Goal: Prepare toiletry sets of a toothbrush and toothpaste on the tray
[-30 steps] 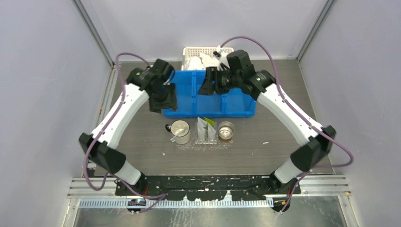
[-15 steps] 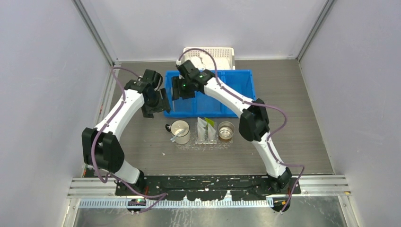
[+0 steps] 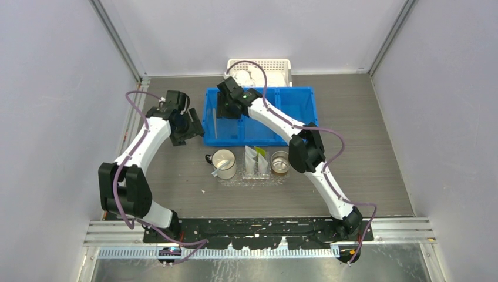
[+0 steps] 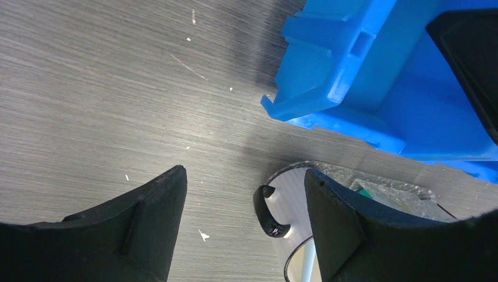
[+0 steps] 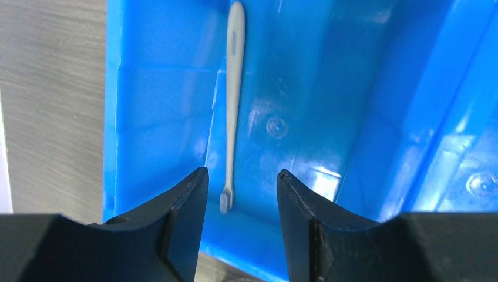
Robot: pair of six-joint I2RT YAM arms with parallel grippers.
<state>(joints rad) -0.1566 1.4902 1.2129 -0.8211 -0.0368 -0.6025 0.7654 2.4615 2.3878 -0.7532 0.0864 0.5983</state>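
Blue plastic walls hem the right pincer (image 5: 241, 177). It hangs with fingers spread over the bin's (image 3: 296, 114) left compartment. A toothbrush (image 5: 233, 106) lies flat there beside the left wall, one end showing between the fingertips and touched by neither. The left pincer (image 4: 244, 173), likewise spread and holding nothing, hovers over bare grey worktop (image 4: 106, 88) just off the bin's near-left corner. Near of the bin sits the clear tray (image 3: 235, 181), carrying a mug (image 3: 224, 163), toothpaste (image 3: 256, 160) packets and a metal cup (image 3: 281, 163).
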